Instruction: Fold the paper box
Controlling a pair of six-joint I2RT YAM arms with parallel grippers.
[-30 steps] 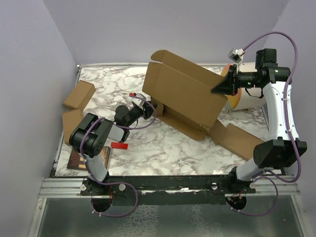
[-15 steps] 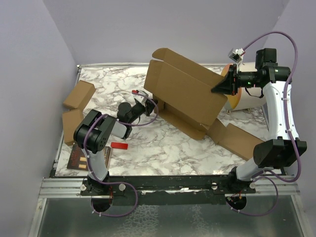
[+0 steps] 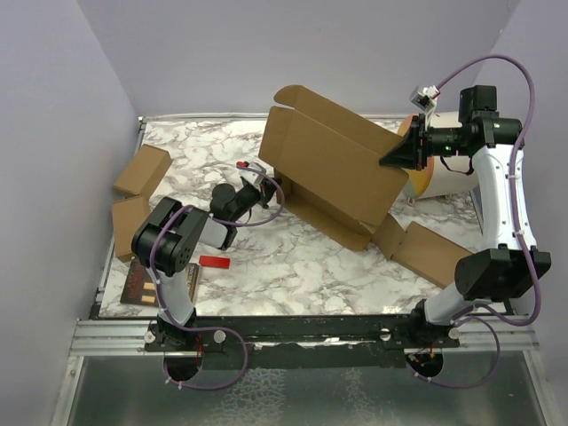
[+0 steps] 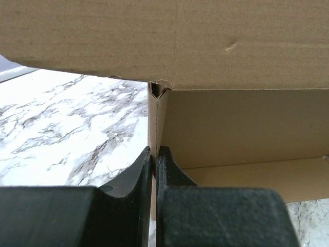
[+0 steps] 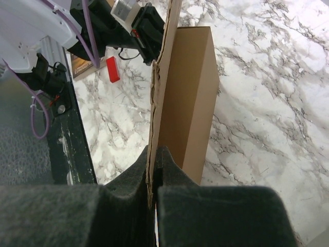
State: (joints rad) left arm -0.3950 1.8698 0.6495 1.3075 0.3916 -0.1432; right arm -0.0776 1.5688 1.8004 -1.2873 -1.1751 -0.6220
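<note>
Near edge, 7 o'clock: dark booklet [image 3: 140, 282], with a red block [image 3: 213, 262] just beside it. The left gripper [image 3: 272, 188] is at the paper box [image 3: 333, 169] low corner, the box's 9 o'clock side. In the wrist view its fingers are pressed onto a thin upright flap edge [image 4: 154, 152]. The box sits mid-table [image 3: 293, 266] toward 1 o'clock, big panel tilted up, one flap flat toward 4 o'clock. The right gripper [image 3: 388, 162] at the box's 3 o'clock pinches the raised panel edge [image 5: 153, 152]. Two small cardboard boxes [image 3: 144, 170] lie at 9–10 o'clock. Cream cylinder [image 3: 428, 180] is at 2 o'clock, partly hidden.
</note>
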